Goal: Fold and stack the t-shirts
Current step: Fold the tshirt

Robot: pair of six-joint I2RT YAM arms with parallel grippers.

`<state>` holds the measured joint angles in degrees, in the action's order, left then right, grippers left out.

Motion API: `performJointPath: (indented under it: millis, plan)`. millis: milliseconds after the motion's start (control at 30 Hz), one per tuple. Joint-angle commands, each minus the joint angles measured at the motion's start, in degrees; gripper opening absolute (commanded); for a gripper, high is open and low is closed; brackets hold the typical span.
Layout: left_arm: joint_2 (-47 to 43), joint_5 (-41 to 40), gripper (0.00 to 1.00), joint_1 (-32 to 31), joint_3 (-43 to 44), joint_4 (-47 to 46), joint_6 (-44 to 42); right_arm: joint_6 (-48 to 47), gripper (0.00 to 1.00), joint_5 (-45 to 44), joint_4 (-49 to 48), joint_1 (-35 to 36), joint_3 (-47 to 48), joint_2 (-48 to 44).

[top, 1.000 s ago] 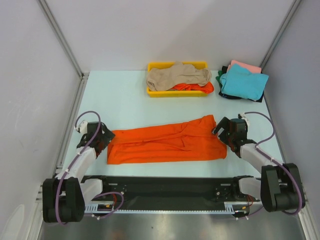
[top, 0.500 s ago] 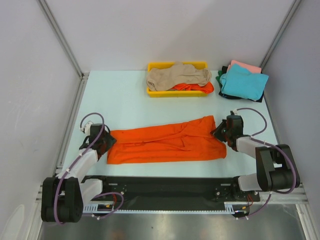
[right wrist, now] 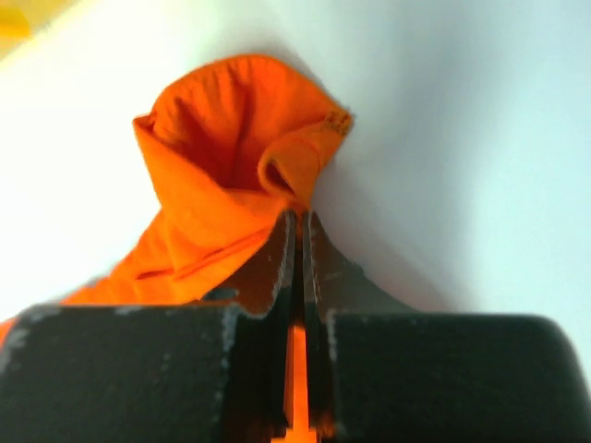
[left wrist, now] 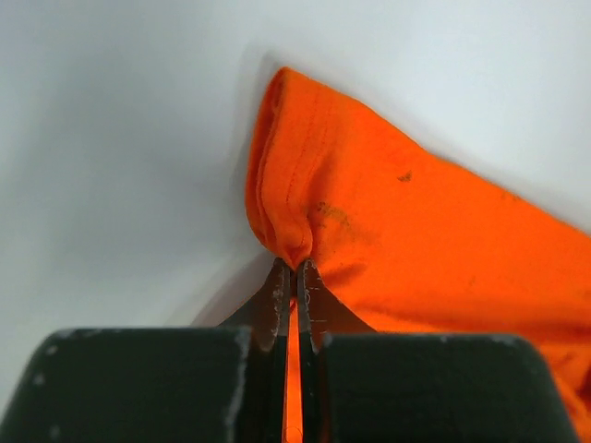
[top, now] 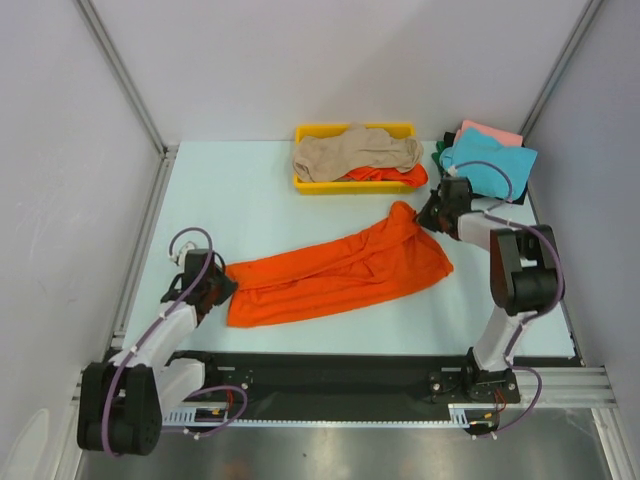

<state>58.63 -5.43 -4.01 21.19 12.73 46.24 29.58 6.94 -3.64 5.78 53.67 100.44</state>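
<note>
My left hand (left wrist: 294,272) is pinched all but shut on the left end of the bright orange t-shirt (top: 340,275). A fold of cloth is squeezed between its two fingers, low over the bench (top: 250,210). My right hand (right wrist: 297,221) is closed the same way on the shirt's right corner, bunching it into a small peak near the teal t-shirt (top: 487,165). Between the two grips the orange t-shirt lies long and slanted across the bench, its right end farther back than its left.

I count two hands, both gripping one shirt. One yellow tray (top: 305,183) sits at the back, with one beige t-shirt (top: 355,152) heaped in it and a strip of orange cloth (top: 385,176) under that. At the right rear lies one pile: the teal t-shirt on top, one pink t-shirt (top: 492,133) beneath, and a dark green edge (top: 438,157) at its left.
</note>
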Motion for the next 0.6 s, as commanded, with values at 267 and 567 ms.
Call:
performJointPath:
  millis: [267, 567]
  plan:
    - [-12.04, 6.22, 0.0, -11.96, -0.01, 9.68, 11.85, -8.93, 0.0, -3.16, 13.39, -0.77, 26.4, 16.54]
    - [-20.48, 6.57, 0.0, -24.36, -5.72, 13.37, 23.18, -8.58, 0.0, -3.78, 11.53, -0.77, 24.54, 17.06]
